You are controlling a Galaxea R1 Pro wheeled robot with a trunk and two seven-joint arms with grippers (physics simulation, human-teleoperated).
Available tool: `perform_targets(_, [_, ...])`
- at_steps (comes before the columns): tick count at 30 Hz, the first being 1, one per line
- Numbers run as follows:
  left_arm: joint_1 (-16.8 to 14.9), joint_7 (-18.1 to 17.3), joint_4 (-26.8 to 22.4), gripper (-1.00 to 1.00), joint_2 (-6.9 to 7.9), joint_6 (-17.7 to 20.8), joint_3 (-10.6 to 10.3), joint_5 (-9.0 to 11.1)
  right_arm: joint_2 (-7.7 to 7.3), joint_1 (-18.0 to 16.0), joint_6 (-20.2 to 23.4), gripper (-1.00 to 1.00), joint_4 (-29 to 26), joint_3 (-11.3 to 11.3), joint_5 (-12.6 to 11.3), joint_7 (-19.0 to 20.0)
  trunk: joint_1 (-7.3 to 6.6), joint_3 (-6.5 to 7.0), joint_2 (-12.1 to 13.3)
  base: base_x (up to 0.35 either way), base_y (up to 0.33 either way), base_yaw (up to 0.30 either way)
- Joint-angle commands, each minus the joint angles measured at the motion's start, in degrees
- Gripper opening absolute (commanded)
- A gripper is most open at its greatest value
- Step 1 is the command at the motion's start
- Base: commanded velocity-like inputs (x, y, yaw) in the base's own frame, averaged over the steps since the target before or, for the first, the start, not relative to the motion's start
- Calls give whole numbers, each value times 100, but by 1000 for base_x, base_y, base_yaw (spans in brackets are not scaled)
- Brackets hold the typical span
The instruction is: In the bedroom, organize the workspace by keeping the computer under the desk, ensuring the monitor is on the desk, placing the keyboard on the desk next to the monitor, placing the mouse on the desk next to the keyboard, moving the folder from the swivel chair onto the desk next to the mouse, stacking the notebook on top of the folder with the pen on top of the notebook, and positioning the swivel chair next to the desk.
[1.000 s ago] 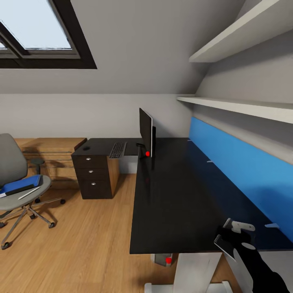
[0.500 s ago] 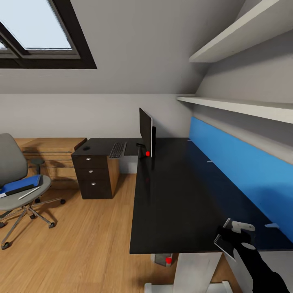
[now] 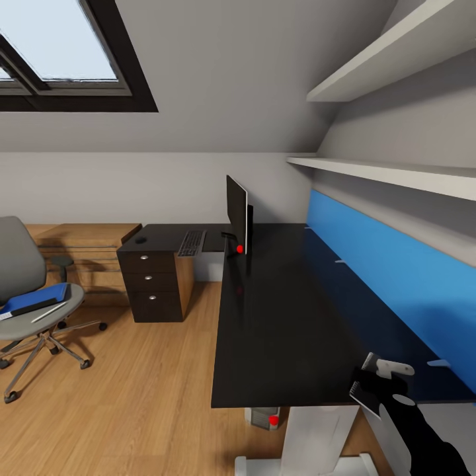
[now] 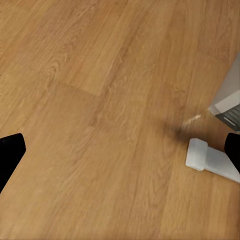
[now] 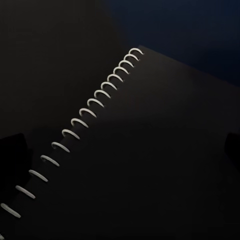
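Right claw (image 3: 380, 383): open above notebook (image 5: 150, 150) at desk (image 3: 284, 317) near edge
Left claw: fingertips spread, released
Risk: once grasped, notebook slips free before reaching folder (image 3: 33, 299) on chair (image 3: 26, 297)

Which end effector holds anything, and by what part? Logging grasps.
The right end effector is open above the notebook and holds nothing. The left end effector is open.

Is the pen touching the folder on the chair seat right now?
Cannot tell. In the head view the pen lies right beside the folder on the swivel chair, but too small to show contact or gap.
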Motion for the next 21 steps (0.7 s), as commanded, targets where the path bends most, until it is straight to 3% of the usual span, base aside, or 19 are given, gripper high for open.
perform_targets(1, [-5,-33,7,100,1,-14,-40,62,-2,2,54,100,82,12,-55,-21,0,-7,-3,-7,0,0])
perform_targets(21, [-5,-39,7,100,1,-16,-36,62,7,2,52,100,82,12,-61,-21,0,-7,-3,-1,0,0])
